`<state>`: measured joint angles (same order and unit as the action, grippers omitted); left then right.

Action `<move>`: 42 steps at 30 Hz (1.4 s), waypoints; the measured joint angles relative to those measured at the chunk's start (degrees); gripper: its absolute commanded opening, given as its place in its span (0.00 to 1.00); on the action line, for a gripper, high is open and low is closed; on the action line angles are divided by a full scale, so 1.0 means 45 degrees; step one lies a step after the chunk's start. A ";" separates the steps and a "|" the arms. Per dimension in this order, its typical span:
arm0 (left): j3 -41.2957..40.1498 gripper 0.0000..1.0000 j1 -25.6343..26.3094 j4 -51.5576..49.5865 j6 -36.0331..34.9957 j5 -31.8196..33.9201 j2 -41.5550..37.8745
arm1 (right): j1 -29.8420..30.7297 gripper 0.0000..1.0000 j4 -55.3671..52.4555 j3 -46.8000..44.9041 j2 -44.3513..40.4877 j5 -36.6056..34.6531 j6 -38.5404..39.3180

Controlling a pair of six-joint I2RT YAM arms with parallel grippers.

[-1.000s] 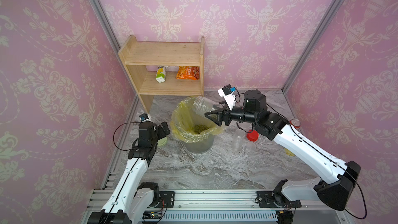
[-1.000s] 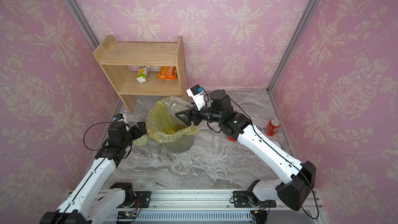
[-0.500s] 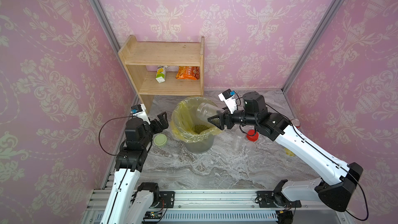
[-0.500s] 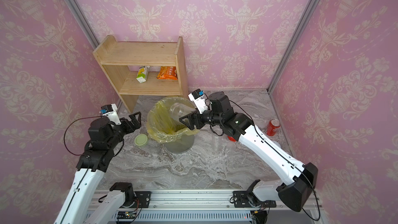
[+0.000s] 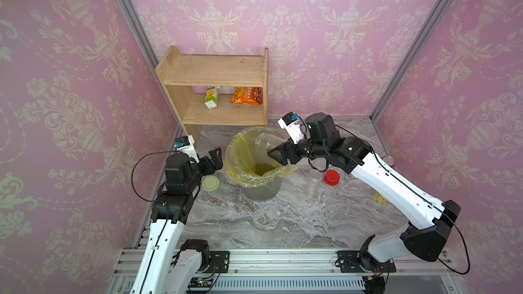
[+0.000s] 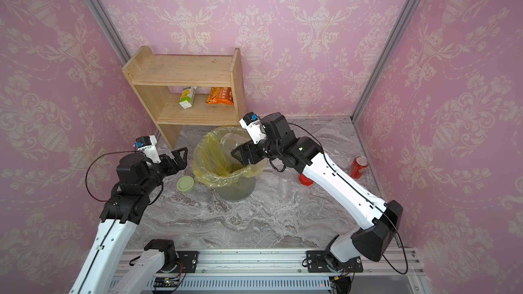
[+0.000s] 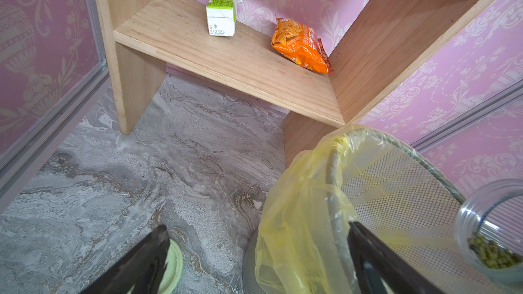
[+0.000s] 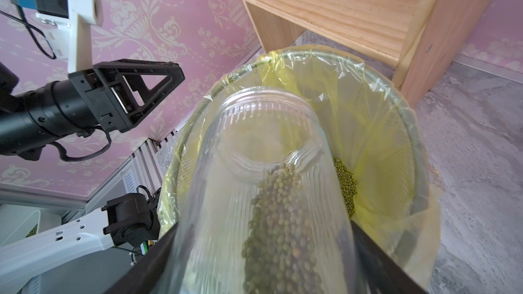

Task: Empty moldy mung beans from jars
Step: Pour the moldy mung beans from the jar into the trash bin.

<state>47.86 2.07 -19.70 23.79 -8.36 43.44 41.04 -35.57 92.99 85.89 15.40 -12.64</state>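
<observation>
Fingers (image 8: pixel 376 255) of the right gripper (image 5: pixel 276 155) clamp the clear ribbed jar (image 8: pixel 254 165), tipped mouth-down over the yellow-lined mesh bin (image 5: pixel 235 148). Mung beans (image 8: pixel 280 222) (dull olive, dry, loose) band its lower wall up to the neck, and a small heap lies in the liner. The slick plastic could twist in the grip, I judge, spilling beans past the rim. Left gripper (image 5: pixel 215 158), jaws wide and empty, hovers beside the bin
</observation>
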 measured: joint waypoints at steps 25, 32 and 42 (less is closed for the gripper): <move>-0.0248 0.99 0.0000 0.0175 0.0039 -0.0554 0.0005 | 0.0180 0.24 -0.0996 0.0151 -0.0466 -0.0559 0.0121; -0.0248 0.99 0.0000 0.0578 0.0257 -0.0986 0.0335 | 0.0180 0.23 -0.1447 0.1865 0.0189 -0.0631 0.0131; -0.0719 0.99 0.0000 0.1375 0.0408 -0.0554 -0.0068 | 0.0175 0.23 -0.1695 0.0801 -0.0617 -0.1088 0.0121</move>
<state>44.62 2.07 -13.52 25.63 -10.85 43.13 41.82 -43.20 96.60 83.11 10.50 -12.10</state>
